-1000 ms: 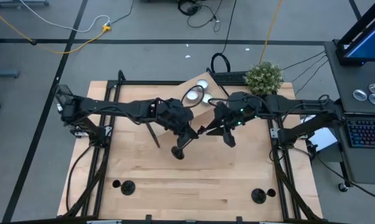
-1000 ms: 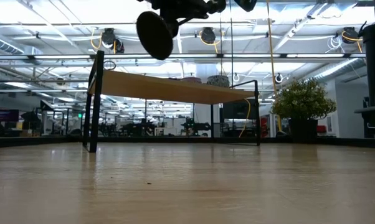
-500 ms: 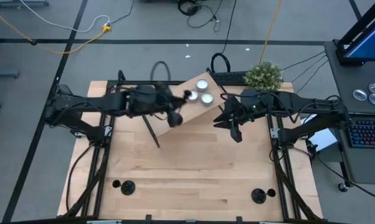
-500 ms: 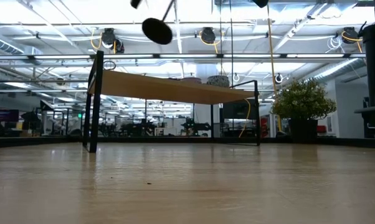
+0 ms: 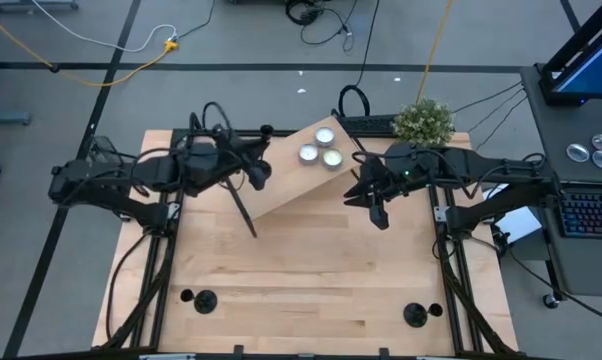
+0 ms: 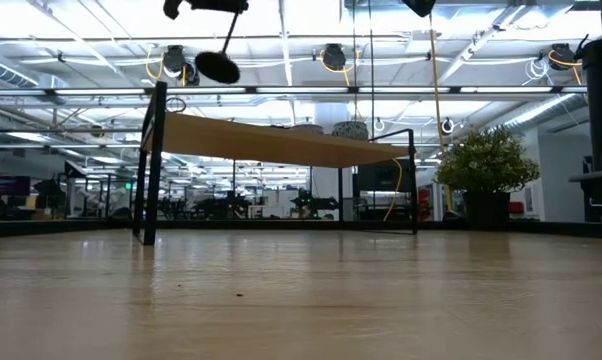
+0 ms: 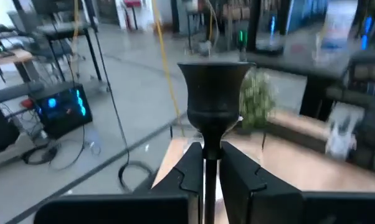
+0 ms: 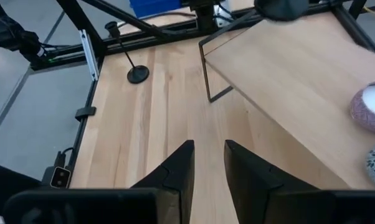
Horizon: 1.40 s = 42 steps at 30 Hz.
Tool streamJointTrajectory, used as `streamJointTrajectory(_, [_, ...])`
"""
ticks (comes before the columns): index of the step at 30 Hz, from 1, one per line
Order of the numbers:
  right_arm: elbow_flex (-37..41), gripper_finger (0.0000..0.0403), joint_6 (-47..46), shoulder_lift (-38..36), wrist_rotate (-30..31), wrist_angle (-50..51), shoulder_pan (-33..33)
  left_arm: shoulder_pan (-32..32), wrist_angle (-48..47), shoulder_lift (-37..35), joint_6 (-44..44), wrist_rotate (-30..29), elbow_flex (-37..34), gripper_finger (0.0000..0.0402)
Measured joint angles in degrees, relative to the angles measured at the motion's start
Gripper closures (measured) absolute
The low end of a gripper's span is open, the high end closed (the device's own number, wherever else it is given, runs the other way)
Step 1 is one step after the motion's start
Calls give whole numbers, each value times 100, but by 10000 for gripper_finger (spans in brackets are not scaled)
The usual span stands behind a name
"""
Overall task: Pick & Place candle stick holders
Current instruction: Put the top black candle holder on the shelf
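1. Candle holder sits clamped by its stem in the left gripper, held in the air over the left end of the raised shelf; cup end faces the wrist camera, disc base shows high in the low view.
2. Table: light wood, shelf stands on black legs at the back.
3. Right gripper hangs over the table just beside the shelf's right end, fingers a narrow gap apart, nothing between them.
4. Plant at the back right edge.
5. Two more candle holders stand upright near the front edge: one at left, one at right.
6. Three tealights clustered on the shelf.
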<state>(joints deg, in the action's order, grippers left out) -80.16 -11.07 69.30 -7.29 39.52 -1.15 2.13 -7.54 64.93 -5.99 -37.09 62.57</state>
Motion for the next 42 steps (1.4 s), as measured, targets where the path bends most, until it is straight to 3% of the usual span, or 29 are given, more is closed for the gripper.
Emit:
streamJointTrajectory(9, [499,328,-42,-80,0,-32,0,26,1834,-688,270,-235,-1609,373])
streamJointTrajectory(15, [594,329,-44,-89,0,-157,0,26,2519,-789,234,-894,-2228,373])
streamJointTrajectory(27, [594,330,-44,-89,1,-201,0,26,2234,-785,220,-1535,-2490,373])
streamJointTrajectory(42, [594,330,-45,-89,2,-201,0,106,1793,-780,-29,-1704,-2492,373])
